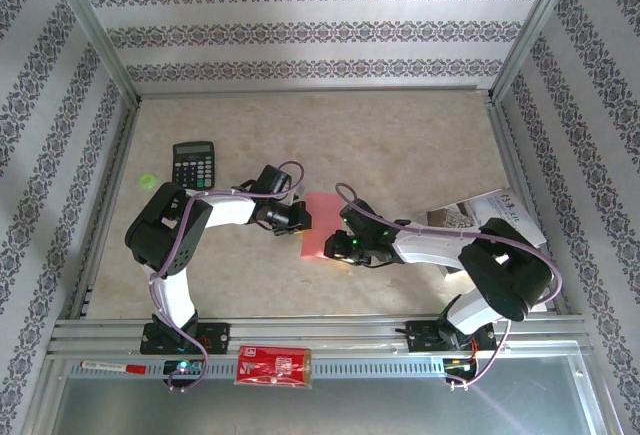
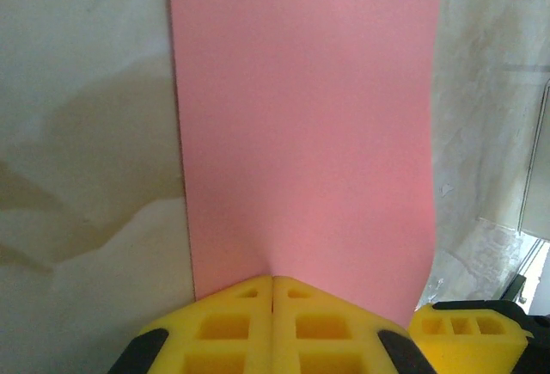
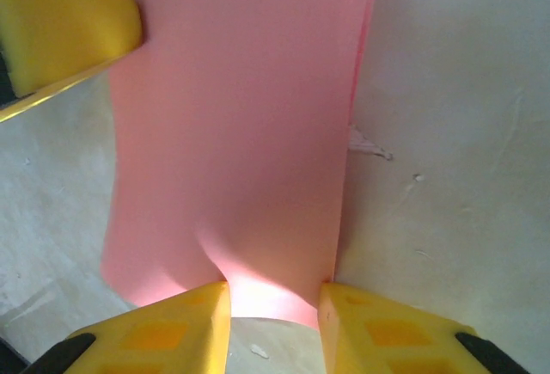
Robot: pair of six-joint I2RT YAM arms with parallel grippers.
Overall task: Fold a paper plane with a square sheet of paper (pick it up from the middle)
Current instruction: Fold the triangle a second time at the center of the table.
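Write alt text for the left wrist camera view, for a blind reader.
The left gripper, shut, pinches the near edge of the pink-red paper sheet, which stretches away over the pale mottled table.

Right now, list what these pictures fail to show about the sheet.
Top view: left gripper and right gripper cover edges of the square sheet of paper.
Left wrist view: its far end runs off the top edge.
Right wrist view: glare between the fingers washes out its near edge.
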